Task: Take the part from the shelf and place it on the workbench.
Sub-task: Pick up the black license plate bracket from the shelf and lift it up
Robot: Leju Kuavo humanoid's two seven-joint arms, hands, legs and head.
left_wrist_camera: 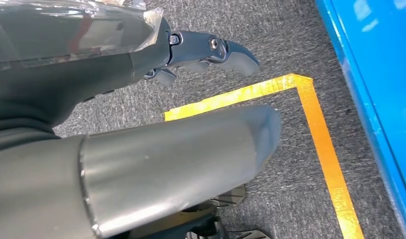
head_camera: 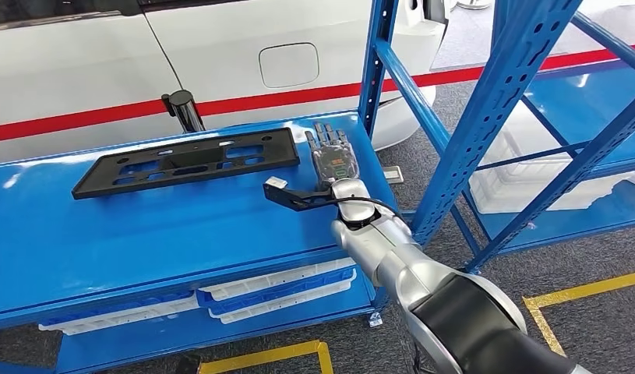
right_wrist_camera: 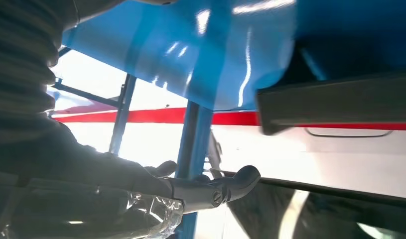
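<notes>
A long black plastic part with several cut-outs lies flat on the blue workbench. My right hand lies just past the part's right end, fingers stretched out and apart, holding nothing. In the right wrist view the part's end shows as a dark bar against the bench top, apart from my fingers. My left hand hangs over the grey carpet with nothing in it, its fingers extended.
A blue steel shelf frame stands right of the bench, with a white bin low in it. White trays sit under the bench top. A white car is behind. Yellow floor tape borders the bench.
</notes>
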